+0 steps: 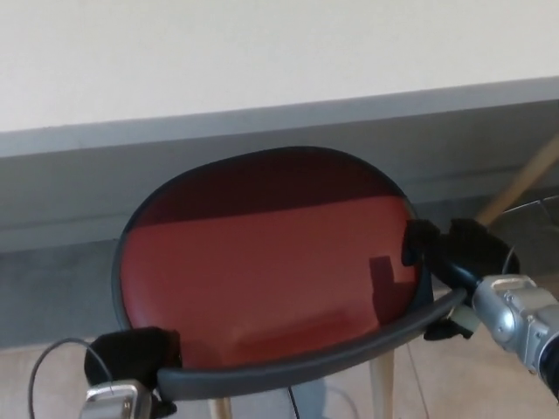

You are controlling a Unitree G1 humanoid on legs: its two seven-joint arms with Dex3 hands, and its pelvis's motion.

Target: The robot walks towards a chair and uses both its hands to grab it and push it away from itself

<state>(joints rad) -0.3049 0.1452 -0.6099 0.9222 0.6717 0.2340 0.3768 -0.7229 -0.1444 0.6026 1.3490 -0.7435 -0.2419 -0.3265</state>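
Note:
The chair [262,271] fills the middle of the head view, with a red seat inside a dark grey rim and a curved grey backrest bar [297,367] nearest me. My left hand [131,358] is wrapped around the bar's left end at the bottom left. On the right end of the bar my right hand [454,257] is closed, its black fingers [422,243] hooking over the seat's edge. The chair's pale legs show just below the bar.
A white table top [262,61] with a grey edge spans the upper picture, its front lip over the chair's far side. A wooden leg [520,183] and a wire frame stand at the right. Tan floor lies below.

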